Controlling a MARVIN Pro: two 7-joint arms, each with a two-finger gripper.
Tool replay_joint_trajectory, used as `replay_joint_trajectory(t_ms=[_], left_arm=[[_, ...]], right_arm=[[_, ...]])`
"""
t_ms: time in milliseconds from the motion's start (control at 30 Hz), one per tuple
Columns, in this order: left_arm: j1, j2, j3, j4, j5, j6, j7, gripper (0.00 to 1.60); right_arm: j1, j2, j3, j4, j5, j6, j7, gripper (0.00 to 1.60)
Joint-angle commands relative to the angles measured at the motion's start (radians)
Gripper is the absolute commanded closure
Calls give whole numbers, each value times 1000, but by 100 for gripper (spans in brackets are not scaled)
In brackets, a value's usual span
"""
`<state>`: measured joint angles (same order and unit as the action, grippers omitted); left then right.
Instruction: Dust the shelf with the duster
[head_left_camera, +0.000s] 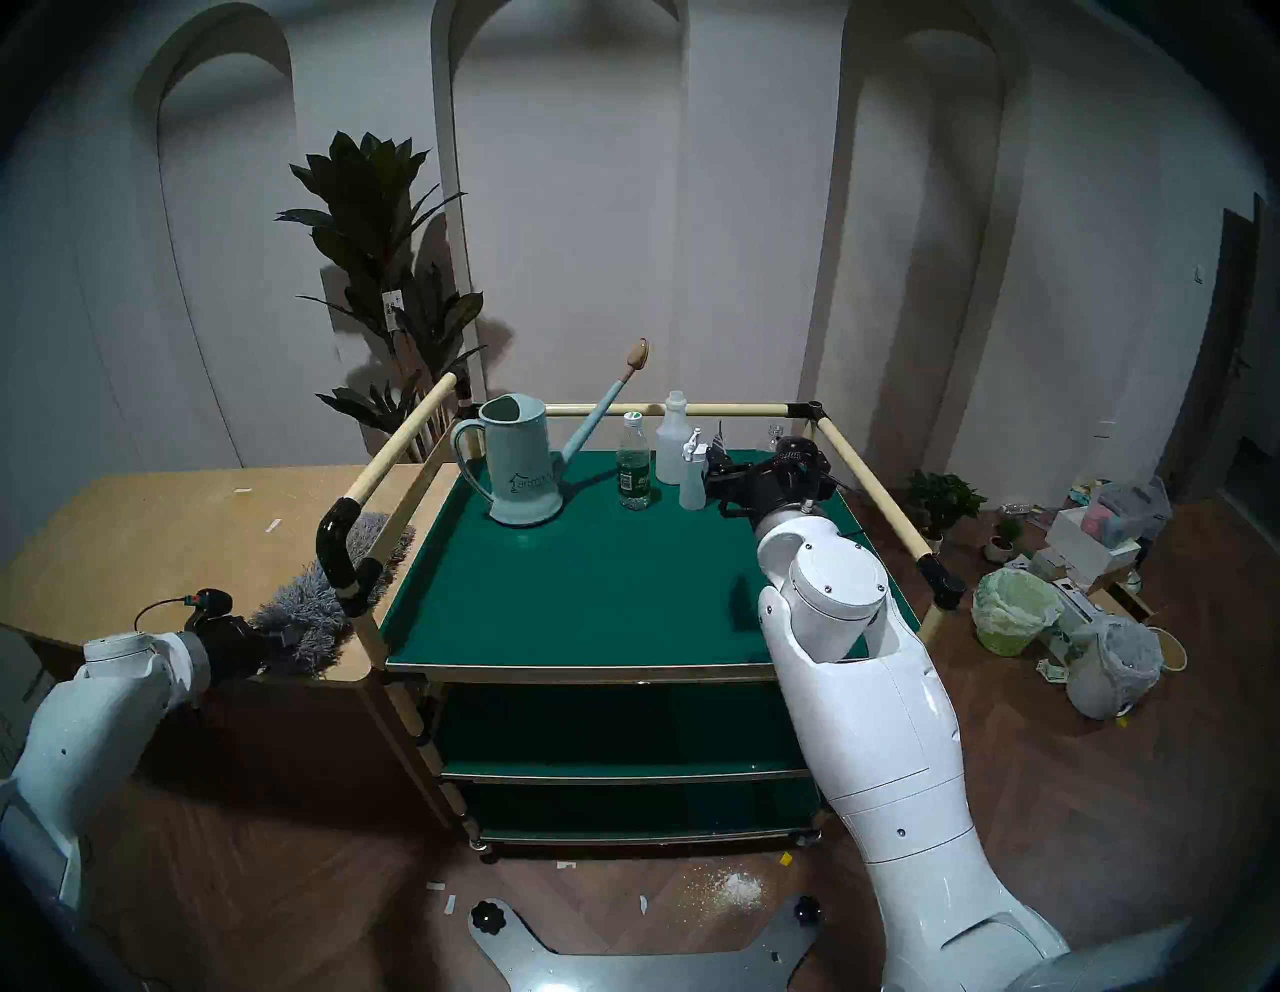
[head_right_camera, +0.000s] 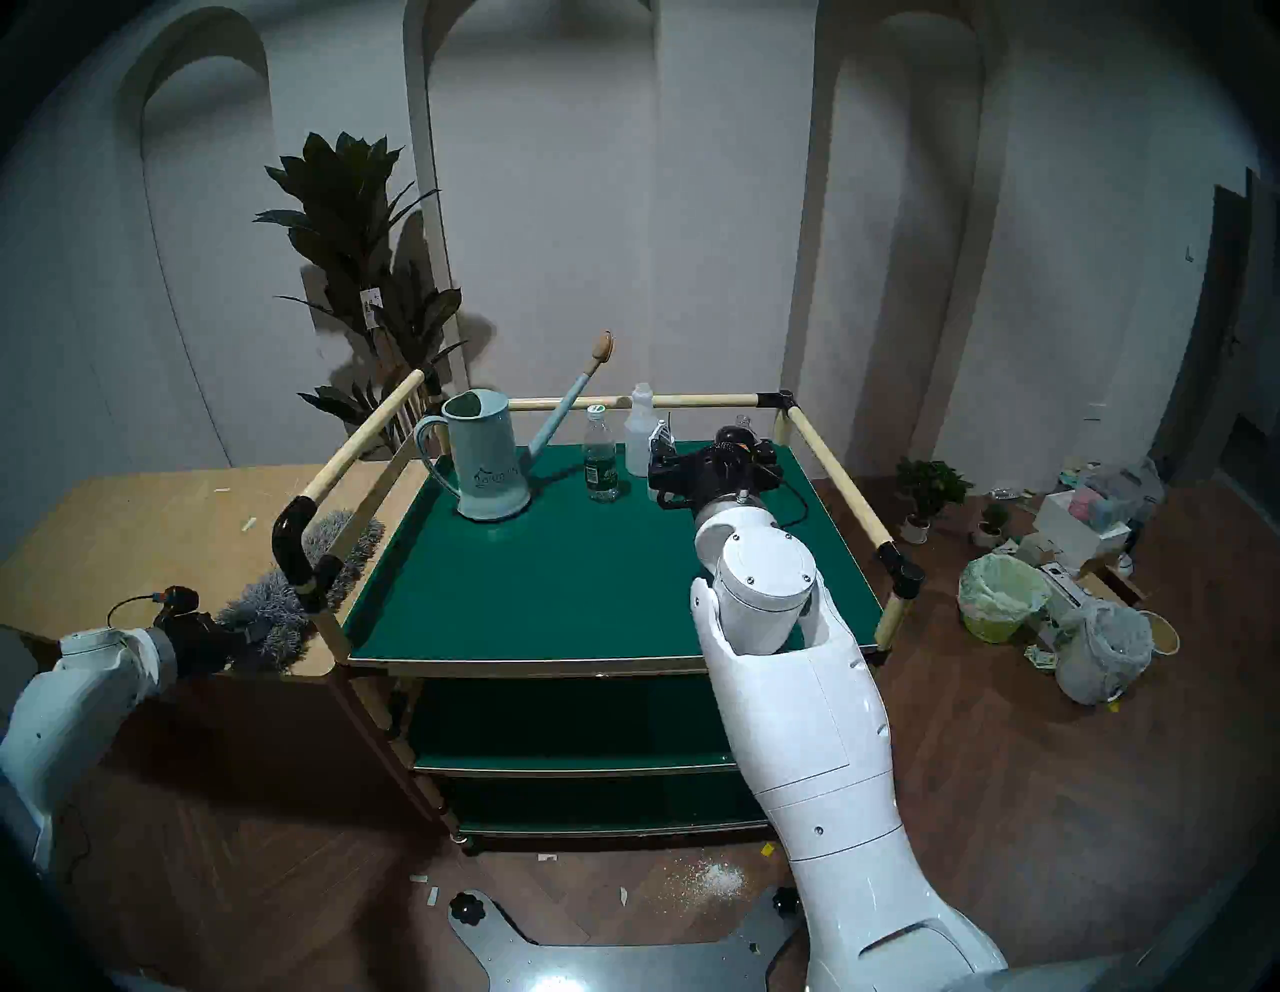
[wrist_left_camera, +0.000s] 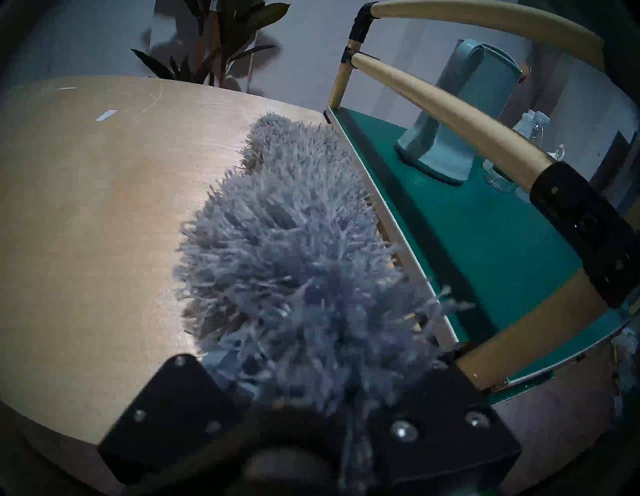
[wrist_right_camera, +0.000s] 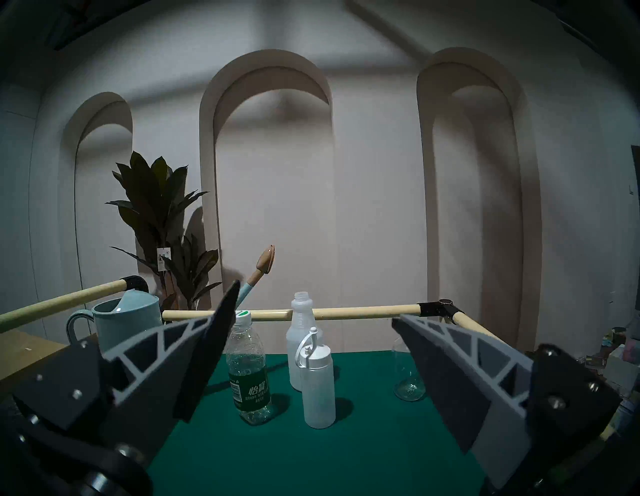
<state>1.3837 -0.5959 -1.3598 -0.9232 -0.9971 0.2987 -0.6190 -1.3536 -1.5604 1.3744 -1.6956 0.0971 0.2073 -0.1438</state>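
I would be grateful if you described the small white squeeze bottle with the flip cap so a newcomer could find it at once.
Start at the dark-green top shelf of the cream-railed cart and look to its far side, right of the pale blue watering can. Three bottles cluster there; the small opaque white squeeze bottle stands nearest the camera in the right wrist view. It alone has a flip cap, beside a clear green-labelled water bottle and a taller capless white one.

The shelf (head_left_camera: 589, 575), a dark-green top tier railed by cream tubes with black joints, carries a pale blue watering can (head_left_camera: 521, 465) near its far left. Right of the can stand a clear water bottle (head_left_camera: 634, 471) with a green label, then a white bottle (head_left_camera: 673, 440) without a cap and a smaller white capped bottle (head_left_camera: 692, 478) just in front of it. Left of the shelf, touching its edge, the light wooden tabletop (head_left_camera: 173, 526) bears the grey fluffy duster (head_left_camera: 325, 603), lying along the edge nearest the can's side.
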Motion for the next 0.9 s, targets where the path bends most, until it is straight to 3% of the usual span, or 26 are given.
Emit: replay_joint_trajectory(t_ms=[0, 200, 433, 633, 867], left_arm=[[-5, 10, -24, -29, -16, -11, 0, 0], [62, 47, -63, -93, -55, -25, -33, 0], [178, 94, -132, -179, -90, -46, 13, 0], [270, 146, -231, -210, -135, -85, 10, 0], [357, 152, -320, -242, -187, -90, -1, 0]], right_arm=[[10, 1, 1, -29, -2, -4, 1, 0], [10, 2, 2, -29, -7, -1, 3, 0], [12, 3, 7, -22, -9, -3, 9, 0], [13, 3, 12, -11, -10, -7, 16, 0], [17, 3, 17, 3, -9, -12, 30, 0]])
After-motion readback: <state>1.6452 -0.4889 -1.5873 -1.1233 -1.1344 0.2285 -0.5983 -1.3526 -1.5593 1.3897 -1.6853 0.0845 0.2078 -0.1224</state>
